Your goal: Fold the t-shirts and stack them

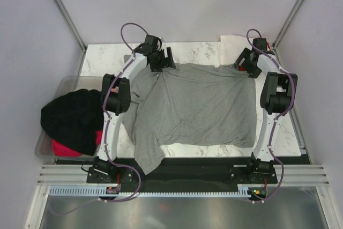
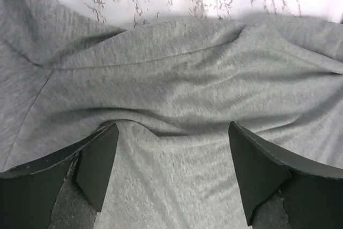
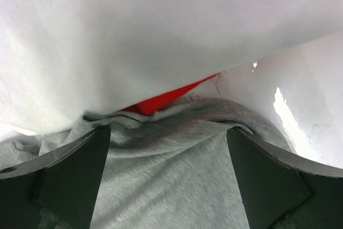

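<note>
Top external, grey t-shirt (image 1: 198, 105) spread flat, left gripper (image 1: 162, 64), right gripper (image 1: 246, 66) both wide at far edge

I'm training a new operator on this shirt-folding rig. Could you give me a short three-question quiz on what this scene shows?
1. True or false: the grey t-shirt is already folded into a neat square.
2. Where is the black t-shirt? A) on top of the grey one; B) heaped in the clear tub beside the left arm; C) under the grey one.
3. Fill in: the left pincer and the right pincer both stand ___ at the grey t-shirt's far edge.

Key: 1 false, it lies spread out on the table; 2 B; 3 open.
</note>
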Action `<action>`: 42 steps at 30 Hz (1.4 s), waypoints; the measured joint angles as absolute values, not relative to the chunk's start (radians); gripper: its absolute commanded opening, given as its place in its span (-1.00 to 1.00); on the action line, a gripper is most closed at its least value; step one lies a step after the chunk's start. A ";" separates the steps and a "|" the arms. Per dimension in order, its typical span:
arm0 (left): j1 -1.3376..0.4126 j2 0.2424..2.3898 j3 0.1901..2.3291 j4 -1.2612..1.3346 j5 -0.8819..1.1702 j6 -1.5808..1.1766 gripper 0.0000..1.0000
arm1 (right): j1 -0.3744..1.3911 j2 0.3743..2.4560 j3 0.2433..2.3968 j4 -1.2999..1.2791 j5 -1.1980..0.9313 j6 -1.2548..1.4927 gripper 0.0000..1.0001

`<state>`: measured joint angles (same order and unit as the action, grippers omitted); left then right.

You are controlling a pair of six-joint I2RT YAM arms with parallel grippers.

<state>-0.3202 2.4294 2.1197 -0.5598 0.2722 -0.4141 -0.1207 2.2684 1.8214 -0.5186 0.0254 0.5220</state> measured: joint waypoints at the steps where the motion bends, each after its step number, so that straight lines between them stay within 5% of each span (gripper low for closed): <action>1: -0.320 2.421 2.124 -0.567 0.272 -0.414 0.82 | -0.123 2.268 1.830 -0.538 0.022 0.515 0.96; 6: -0.320 2.280 2.039 -0.620 0.266 -0.414 0.82 | -0.124 2.226 1.849 -0.627 0.015 0.481 0.96; 11: -0.321 1.890 1.768 -0.645 0.202 -0.418 0.77 | -0.104 1.996 1.768 -0.697 0.043 0.459 0.96; 14: -0.328 1.563 1.518 -0.633 0.140 -0.454 0.64 | -0.070 1.698 1.555 -0.684 0.073 0.466 0.96; 21: -0.508 0.972 0.998 -0.814 -0.037 -0.671 0.71 | -0.009 1.104 1.035 -0.677 0.065 0.554 0.96; 31: -1.071 0.831 0.651 -1.010 -0.173 -1.162 0.86 | 0.102 0.963 0.824 -0.781 0.074 0.654 0.96; 35: -1.332 0.958 0.648 -1.045 -0.208 -1.364 0.83 | 0.104 0.879 0.776 -0.789 0.096 0.683 0.96; 42: -1.427 1.146 0.682 -1.038 -0.246 -1.528 0.50 | 0.104 0.874 0.756 -0.797 0.095 0.685 0.96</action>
<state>-1.4269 1.1458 0.6819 -1.0378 -0.2462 -1.5276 0.1040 0.8742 0.7555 -0.7967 0.0952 0.6853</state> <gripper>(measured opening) 0.802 0.982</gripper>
